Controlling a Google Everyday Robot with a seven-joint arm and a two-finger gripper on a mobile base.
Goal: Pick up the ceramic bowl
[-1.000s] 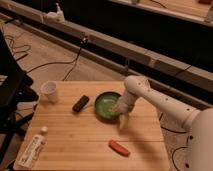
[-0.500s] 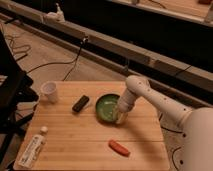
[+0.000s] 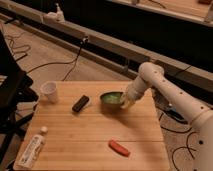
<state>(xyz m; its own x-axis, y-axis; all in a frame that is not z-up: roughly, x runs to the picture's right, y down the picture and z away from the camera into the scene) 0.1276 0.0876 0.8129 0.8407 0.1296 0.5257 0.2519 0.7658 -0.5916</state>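
The wooden tabletop [image 3: 90,135] carries four things, placed here relative to the ceramic bowl [image 3: 112,99], which is held above the table toward the far right. The gripper [image 3: 126,102] is at the bowl's right rim. A black block [image 3: 80,103] lies just left of the bowl, a white cup [image 3: 49,92] farther left. An orange piece [image 3: 119,148] lies nearer, below the bowl. A white tube [image 3: 33,148] lies at the near-left corner.

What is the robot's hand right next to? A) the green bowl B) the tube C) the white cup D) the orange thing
A: the gripper sits at the right edge of the ceramic bowl, far from the white cup.
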